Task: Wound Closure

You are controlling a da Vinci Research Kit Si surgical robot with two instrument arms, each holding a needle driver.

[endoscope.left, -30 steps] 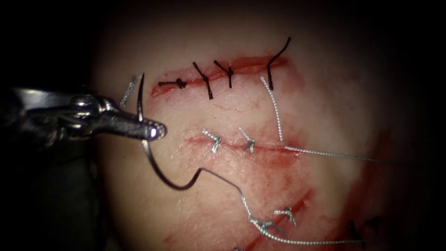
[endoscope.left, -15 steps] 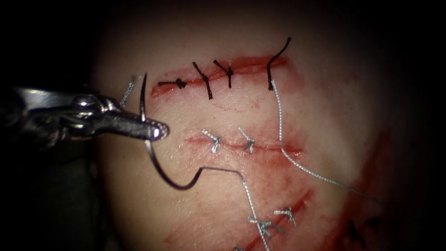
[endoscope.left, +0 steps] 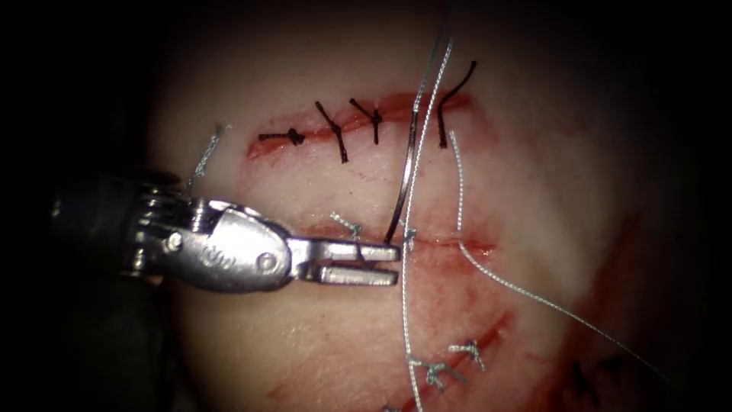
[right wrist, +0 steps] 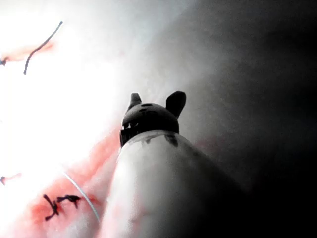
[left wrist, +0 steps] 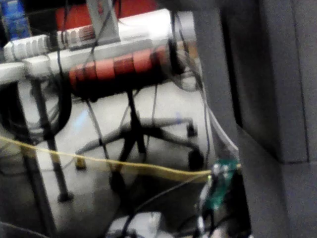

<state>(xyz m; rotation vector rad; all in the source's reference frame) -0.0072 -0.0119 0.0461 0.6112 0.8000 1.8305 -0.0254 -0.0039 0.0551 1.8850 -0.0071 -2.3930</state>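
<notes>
— Needle: where is it seen?
— Above the middle cut, stood steeply over the tissue and not entered into it. Its lower end is met by the upper jaw tip of the left tool; the jaws are parted, and a grip cannot be confirmed.
— Thread?
— Strung beside the needle toward the upper edge. Another length lies rightward, from the middle cut toward the lower right.
— Right tool?
— What is held cannot be told.
</notes>
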